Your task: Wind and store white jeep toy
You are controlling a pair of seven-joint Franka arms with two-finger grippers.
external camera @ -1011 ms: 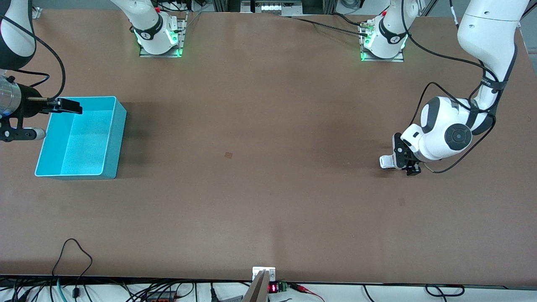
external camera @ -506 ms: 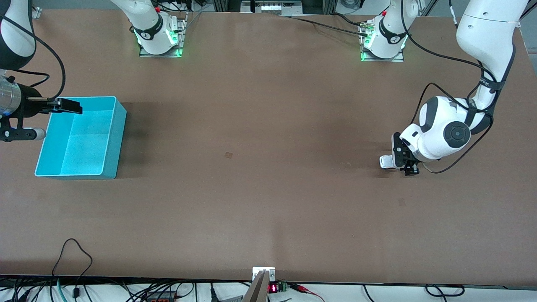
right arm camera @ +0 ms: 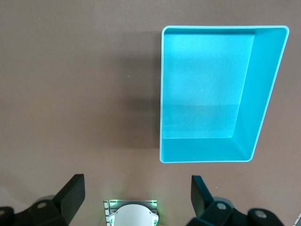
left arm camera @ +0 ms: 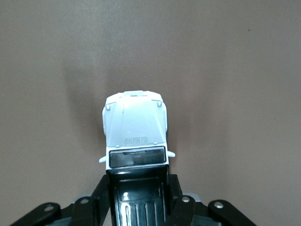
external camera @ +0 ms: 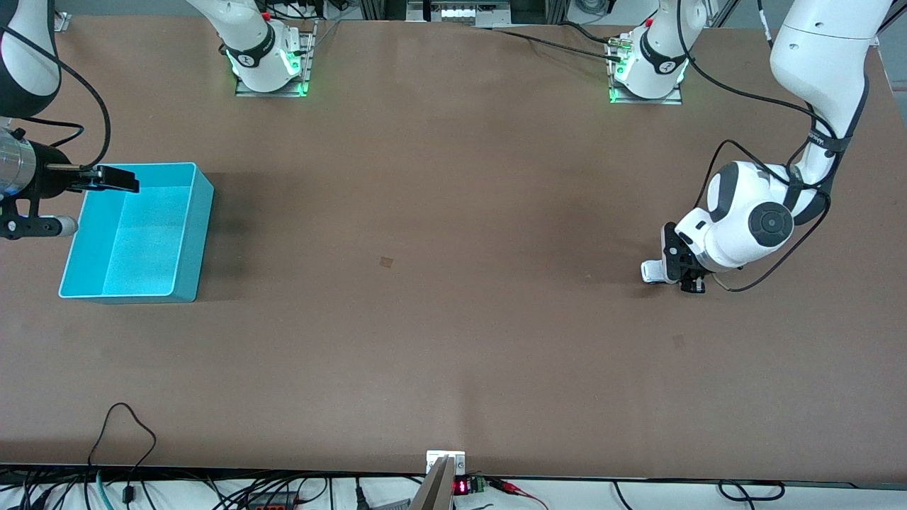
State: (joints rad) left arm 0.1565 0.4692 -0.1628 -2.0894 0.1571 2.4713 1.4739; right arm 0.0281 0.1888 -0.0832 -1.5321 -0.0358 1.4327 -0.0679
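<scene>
The white jeep toy (external camera: 652, 272) stands on the table near the left arm's end. In the left wrist view its white hood (left arm camera: 135, 126) points away from the hand, and its black rear roof panel lies between the fingers. My left gripper (external camera: 678, 275) is low at the table and closing around the jeep's rear sides, with fingers (left arm camera: 100, 194) still partly open. The turquoise bin (external camera: 191, 234) stands empty at the right arm's end and also shows in the right wrist view (right arm camera: 270, 94). My right gripper (external camera: 96, 202) waits open above the bin's edge, its fingers (right arm camera: 71, 192) wide apart and empty.
Both arm bases (external camera: 269, 64) stand along the edge of the table nearest the robots. Cables (external camera: 127, 425) hang at the table edge nearest the front camera. A small square mark (external camera: 386, 261) lies on the brown tabletop between the bin and the jeep.
The left arm's wrist has shifted slightly over the jeep. The jeep stays in about the same spot on the table. The right arm has not moved.
</scene>
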